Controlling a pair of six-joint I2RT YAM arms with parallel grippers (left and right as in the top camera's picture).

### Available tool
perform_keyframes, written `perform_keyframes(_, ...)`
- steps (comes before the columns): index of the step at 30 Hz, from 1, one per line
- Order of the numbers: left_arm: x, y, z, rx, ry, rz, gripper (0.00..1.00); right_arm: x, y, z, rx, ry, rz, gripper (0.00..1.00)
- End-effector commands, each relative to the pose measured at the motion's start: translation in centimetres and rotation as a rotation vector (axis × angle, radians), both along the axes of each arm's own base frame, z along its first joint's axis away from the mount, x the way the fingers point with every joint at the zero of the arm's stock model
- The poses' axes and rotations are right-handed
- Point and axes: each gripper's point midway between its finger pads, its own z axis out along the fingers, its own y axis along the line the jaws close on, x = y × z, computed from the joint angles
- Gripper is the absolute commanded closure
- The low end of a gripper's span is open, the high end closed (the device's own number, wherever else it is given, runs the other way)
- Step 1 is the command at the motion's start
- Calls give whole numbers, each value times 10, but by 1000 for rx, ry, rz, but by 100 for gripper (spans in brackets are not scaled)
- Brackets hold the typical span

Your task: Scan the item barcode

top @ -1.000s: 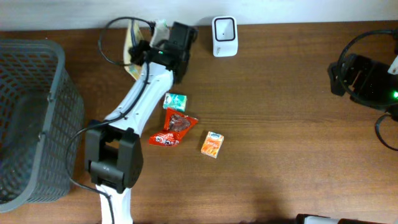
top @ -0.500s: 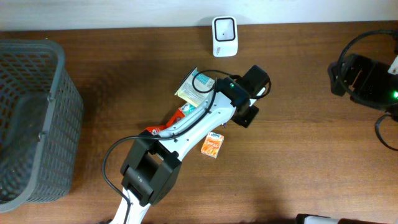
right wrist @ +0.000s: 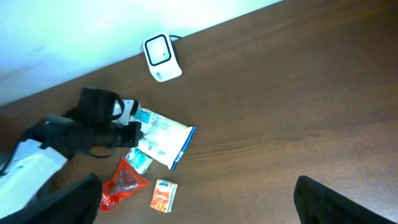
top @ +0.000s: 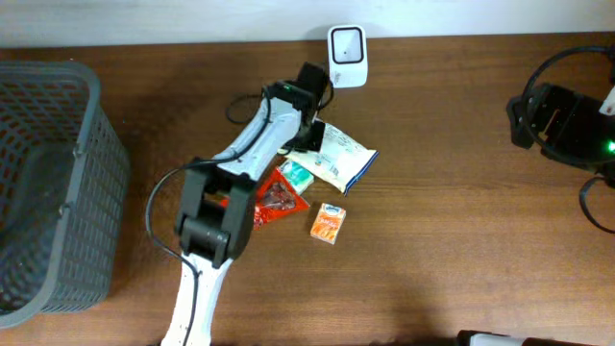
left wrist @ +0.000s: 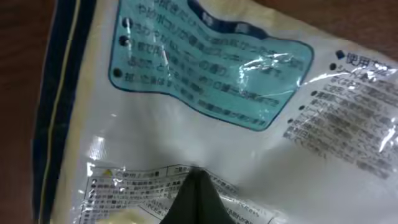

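Wooden table (top: pixel 461 211), with white pouch (top: pixel 341 156) pinched in closed left gripper (top: pixel 309 137) near scanner (top: pixel 347 43) (right gripper (right wrist: pixel 196 186) idle, jaws wide). Mid-presentation; next, probably needs tilting so barcode faces scanner.

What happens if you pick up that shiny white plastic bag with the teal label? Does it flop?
Probably floppy: the shiny white plastic bag looks wrinkled up close. Its glossy film, bright with glare, may be slippery. It looks flat and thin, so rolling seems unlikely.

The left claw (top: pixel 307 135) pinches a white pouch (top: pixel 342 156) near the scanner (top: pixel 346 44).
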Motion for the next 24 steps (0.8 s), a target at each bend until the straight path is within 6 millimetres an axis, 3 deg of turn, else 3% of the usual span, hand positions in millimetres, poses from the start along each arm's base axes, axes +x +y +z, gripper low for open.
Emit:
perform_keyframes(1, -30, 18, -29, 83, 143, 29, 100, -1, -2, -1, -5, 4, -8, 1)
perform_keyframes(3, -65, 19, -28, 62, 298, 145, 100, -1, -2, -1, -5, 4, -8, 1)
perform_keyframes(4, -78, 8, -26, 4, 365, 139, 100, -1, -2, -1, -5, 4, -8, 1)
perform_keyframes(5, -97, -16, -21, -103, 456, 122, 100, -1, -2, -1, -5, 4, -8, 1)
perform_keyframes(6, -100, -25, -19, -121, 465, 112, 100, -1, -2, -1, -5, 4, -8, 1)
perform_keyframes(7, -96, -29, -15, -117, 439, 98, 100, -1, -2, -1, -5, 4, -8, 1)
perform_keyframes(11, -45, -35, 36, -114, 223, 45, 100, -1, -2, -1, -5, 4, -8, 1)
perform_keyframes(13, -21, -53, 72, -174, 98, -26, 100, -1, -2, -1, -5, 4, -8, 1)
perform_keyframes(14, -13, -63, 76, -199, 52, -41, 100, -1, -2, -1, -5, 4, -8, 1)
perform_keyframes(16, -10, -82, 61, -210, 35, -71, 100, -1, -2, -1, -5, 4, -8, 1)
perform_keyframes(20, -36, -100, -14, -135, 164, -111, 100, -1, -2, -1, -5, 4, -8, 1)
perform_keyframes(22, -46, -105, -17, -166, 210, -141, 100, -1, -2, -1, -5, 4, -8, 1)
perform_keyframes(24, -76, -143, 11, -418, 310, -364, 100, -1, -2, -1, -5, 4, -8, 1)
